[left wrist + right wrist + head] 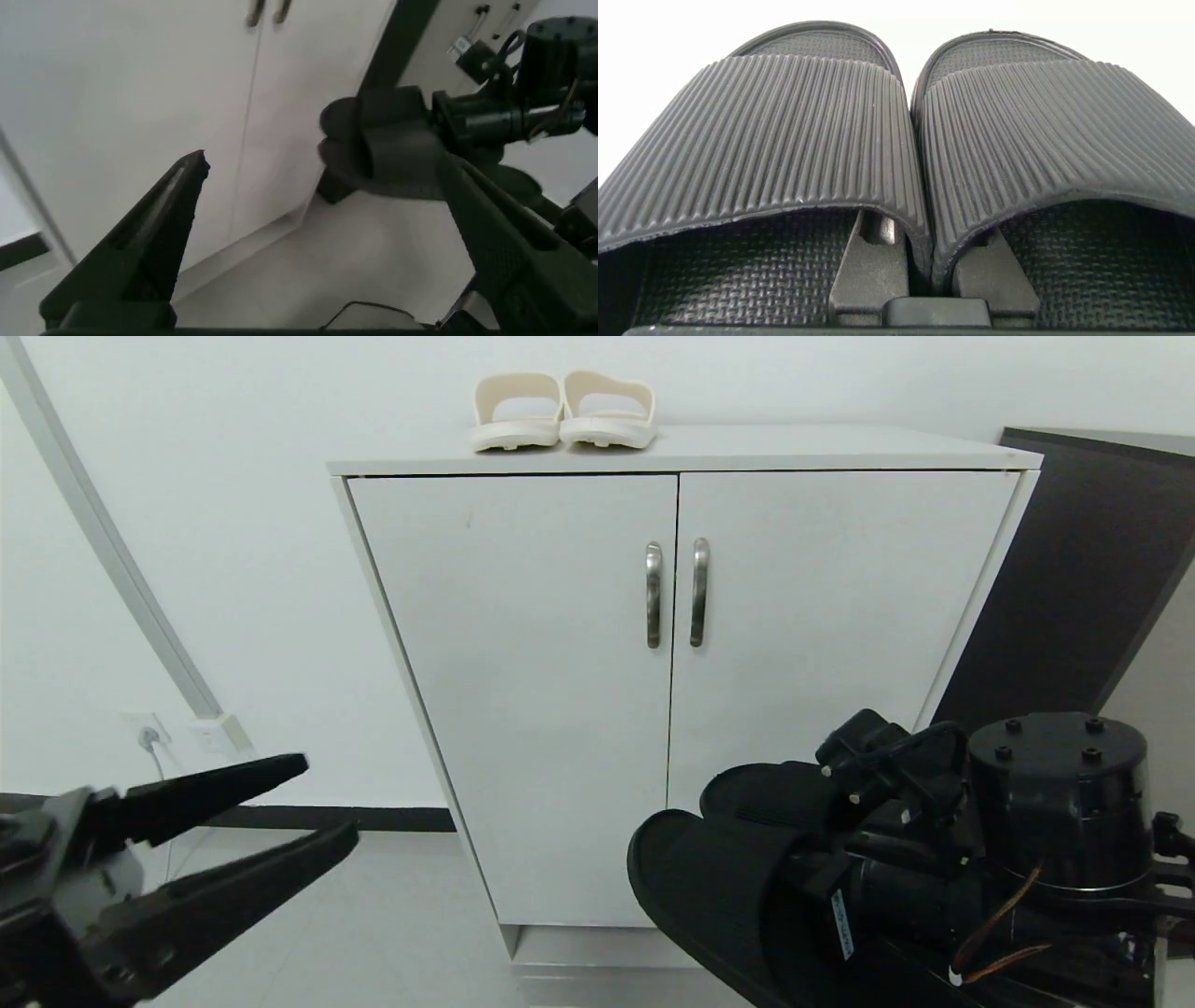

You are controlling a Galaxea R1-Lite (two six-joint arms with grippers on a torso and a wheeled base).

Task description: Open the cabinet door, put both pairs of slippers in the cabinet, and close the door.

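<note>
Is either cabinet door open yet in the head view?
No, the cabinet's two doors sit flush and shut, with their handles side by side.

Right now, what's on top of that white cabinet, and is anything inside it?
A pair of cream slippers sits side by side on the cabinet top, left of its middle. Both doors are shut, so whatever is inside is hidden.
</note>
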